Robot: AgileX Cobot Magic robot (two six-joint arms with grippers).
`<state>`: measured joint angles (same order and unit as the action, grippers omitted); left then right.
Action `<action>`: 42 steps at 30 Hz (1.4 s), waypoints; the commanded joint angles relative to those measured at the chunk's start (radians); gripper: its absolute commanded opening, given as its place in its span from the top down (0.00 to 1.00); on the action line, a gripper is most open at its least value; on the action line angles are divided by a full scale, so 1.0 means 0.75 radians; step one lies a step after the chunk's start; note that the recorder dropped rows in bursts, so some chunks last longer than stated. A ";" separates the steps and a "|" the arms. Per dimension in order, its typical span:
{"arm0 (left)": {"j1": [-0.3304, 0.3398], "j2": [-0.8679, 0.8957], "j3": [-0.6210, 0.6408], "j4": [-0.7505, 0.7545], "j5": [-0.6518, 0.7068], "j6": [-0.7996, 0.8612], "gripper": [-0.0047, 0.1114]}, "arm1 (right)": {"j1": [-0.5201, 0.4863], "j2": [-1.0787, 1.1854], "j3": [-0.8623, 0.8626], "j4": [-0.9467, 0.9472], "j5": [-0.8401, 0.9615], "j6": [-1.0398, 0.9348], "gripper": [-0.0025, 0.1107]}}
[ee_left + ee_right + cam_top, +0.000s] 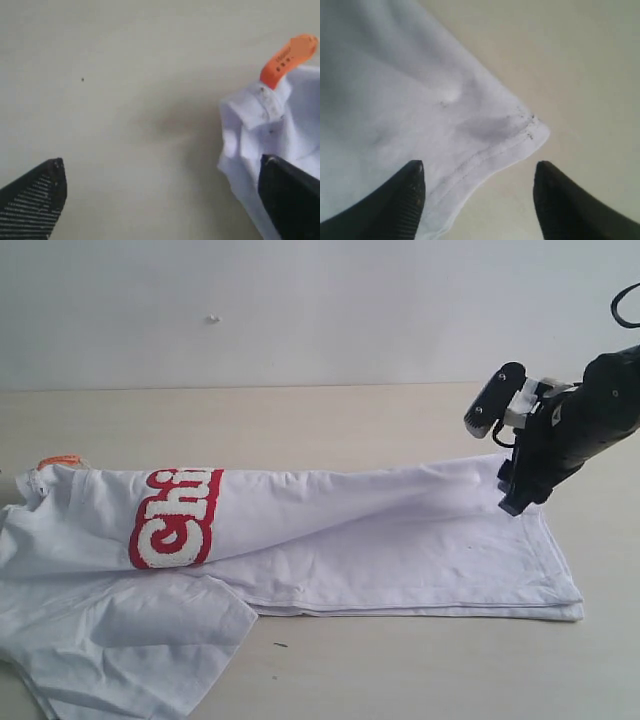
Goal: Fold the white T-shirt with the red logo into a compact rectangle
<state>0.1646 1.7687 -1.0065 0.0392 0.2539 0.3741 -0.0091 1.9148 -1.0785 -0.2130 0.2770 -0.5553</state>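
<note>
We found the right tool with its two dark fingers spread well apart and clamped on nothing. It hung at the hem end of the white T-shirt. In the right wrist view the stitched hem corner lay in the gap ahead of the fingers. One finger stood over the cloth and the other over bare tabletop just off the shirt. We could not tell whether the tips touched the fabric.

The left tool was likewise spread wide and held nothing. It sat at the shirt's opposite end, by the collar. One finger overlapped the shirt's edge, and the other was over tabletop well clear of the shirt. An orange tag stuck up from the collar.

The shirt itself lay on the tabletop, folded lengthwise into a long band. Its layered edges were stacked at the hem end. A short sleeve splayed out from the band's near side at the collar end.

The red logo sat on the shirt's upper layer toward the collar, well apart from the right tool. Only the letters "Chi" showed, and the rest ran out of sight over the fold.
</note>
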 commanded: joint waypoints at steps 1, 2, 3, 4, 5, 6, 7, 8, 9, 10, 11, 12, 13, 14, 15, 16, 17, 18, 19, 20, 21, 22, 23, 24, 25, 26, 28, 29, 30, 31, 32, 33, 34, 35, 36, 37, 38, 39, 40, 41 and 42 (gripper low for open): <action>0.016 -0.045 0.003 -0.094 0.191 -0.016 0.07 | -0.003 -0.092 -0.009 0.049 0.017 0.009 0.62; 0.016 -0.051 0.003 -0.094 0.232 -0.013 0.08 | -0.003 -0.108 -0.009 0.055 0.037 0.009 0.67; 0.016 -0.056 0.003 -0.099 0.283 -0.011 0.10 | -0.003 -0.128 -0.009 0.072 0.053 0.009 0.73; 0.016 -0.065 0.003 -0.126 0.330 -0.011 0.13 | -0.003 -0.147 -0.009 0.109 0.069 0.009 0.79; 0.020 -0.069 0.003 -0.161 0.374 -0.011 0.17 | -0.003 -0.160 -0.009 0.162 0.081 0.011 0.83; 0.019 -0.074 0.003 -0.204 0.414 -0.011 0.22 | -0.003 -0.174 -0.009 0.216 0.098 0.011 0.88; 0.019 -0.081 0.003 -0.240 0.452 -0.011 0.28 | -0.003 -0.185 -0.009 0.270 0.124 0.011 0.92; 0.019 -0.102 0.003 -0.271 0.517 -0.011 0.43 | -0.003 -0.200 -0.009 0.348 0.183 -0.009 0.98; 0.019 -0.115 0.003 -0.271 0.547 -0.011 0.51 | -0.003 -0.206 -0.009 0.387 0.220 -0.036 0.98; 0.019 -0.130 0.003 -0.271 0.584 -0.011 0.59 | -0.003 -0.206 -0.009 0.431 0.258 -0.074 0.98; 0.019 -0.143 0.003 -0.271 0.615 -0.011 0.65 | -0.003 -0.206 -0.009 0.469 0.304 -0.113 0.98; 0.019 -0.156 0.003 -0.273 0.653 -0.011 0.72 | -0.003 -0.206 -0.009 0.497 0.347 -0.166 0.98; 0.019 -0.168 0.009 -0.283 0.690 -0.011 0.78 | -0.003 -0.206 -0.009 0.529 0.384 -0.208 0.98; 0.019 -0.180 0.021 -0.289 0.714 -0.011 0.83 | -0.003 -0.206 -0.009 0.558 0.407 -0.232 0.98; 0.019 -0.194 0.042 -0.289 0.721 -0.011 0.89 | -0.003 -0.206 -0.009 0.592 0.428 -0.248 0.98; 0.019 -0.222 0.102 -0.295 0.715 0.008 0.96 | -0.003 -0.206 -0.009 0.628 0.450 -0.251 0.98; 0.019 -0.252 0.171 -0.312 0.704 0.037 0.96 | -0.003 -0.206 -0.009 0.645 0.477 -0.251 0.98; 0.019 -0.272 0.215 -0.319 0.691 0.040 0.96 | -0.003 -0.206 -0.009 0.645 0.491 -0.251 0.98; 0.019 -0.318 0.267 -0.342 0.654 0.040 0.96 | -0.003 -0.206 -0.009 0.645 0.506 -0.251 0.98; 0.019 -0.352 0.302 -0.374 0.632 0.042 0.96 | -0.003 -0.206 -0.009 0.652 0.512 -0.251 0.98; 0.019 -0.408 0.356 -0.439 0.601 0.043 0.96 | -0.003 -0.206 -0.009 0.686 0.515 -0.251 0.98; 0.019 -0.430 0.375 -0.466 0.595 0.043 0.96 | -0.003 -0.206 -0.009 0.700 0.515 -0.254 0.98; 0.019 -0.481 0.431 -0.524 0.544 0.045 0.96 | -0.003 -0.206 -0.009 0.739 0.535 -0.285 0.98; 0.019 -0.508 0.474 -0.524 0.506 0.049 0.96 | -0.003 -0.206 -0.009 0.760 0.560 -0.319 0.98; 0.019 -0.517 0.498 -0.524 0.500 0.049 0.96 | -0.003 -0.206 -0.009 0.773 0.572 -0.339 0.98; 0.019 -0.520 0.517 -0.526 0.486 0.049 0.96 | -0.003 -0.206 -0.009 0.776 0.577 -0.347 0.98; 0.019 -0.526 0.557 -0.578 0.447 0.042 0.96 | -0.003 -0.206 -0.009 0.792 0.580 -0.349 0.98; 0.019 -0.526 0.571 -0.614 0.440 0.045 0.95 | -0.003 -0.206 -0.009 0.801 0.580 -0.356 0.98; 0.019 -0.526 0.582 -0.659 0.438 0.061 0.91 | -0.003 -0.208 -0.009 0.804 0.580 -0.363 0.98; 0.019 -0.526 0.593 -0.718 0.441 0.085 0.86 | -0.003 -0.208 -0.009 0.804 0.580 -0.364 0.98; 0.019 -0.526 0.608 -0.771 0.446 0.122 0.74 | -0.003 -0.208 -0.009 0.806 0.578 -0.364 0.98; 0.019 -0.526 0.618 -0.790 0.448 0.125 0.65 | -0.003 -0.208 -0.009 0.806 0.578 -0.364 0.98; 0.019 -0.526 0.633 -0.799 0.448 0.128 0.54 | -0.003 -0.208 -0.009 0.806 0.578 -0.364 0.98; 0.019 -0.526 0.640 -0.806 0.453 0.128 0.50 | -0.003 -0.208 -0.009 0.806 0.578 -0.367 0.98; 0.019 -0.519 0.648 -0.819 0.460 0.128 0.50 | -0.003 -0.208 -0.009 0.806 0.578 -0.367 0.98; 0.019 -0.508 0.648 -0.836 0.471 0.128 0.50 | -0.003 -0.208 -0.009 0.806 0.578 -0.367 0.98; 0.019 -0.488 0.650 -0.868 0.486 0.143 0.51 | -0.003 -0.208 -0.009 0.806 0.578 -0.367 0.98; 0.019 -0.463 0.653 -0.905 0.498 0.165 0.52 | -0.003 -0.208 -0.009 0.806 0.578 -0.367 0.98; 0.019 -0.434 0.654 -0.931 0.512 0.179 0.53 | -0.003 -0.208 -0.009 0.806 0.580 -0.365 0.98; 0.019 -0.402 0.654 -0.948 0.516 0.207 0.52 | -0.003 -0.210 -0.009 0.806 0.580 -0.365 0.98; 0.019 -0.371 0.654 -0.957 0.522 0.216 0.49 | -0.003 -0.210 -0.009 0.806 0.580 -0.365 0.98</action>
<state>0.1755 1.4378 -0.5213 -0.6349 0.6304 0.5015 -0.0091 1.7674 -1.0807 0.3858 0.7101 -0.8199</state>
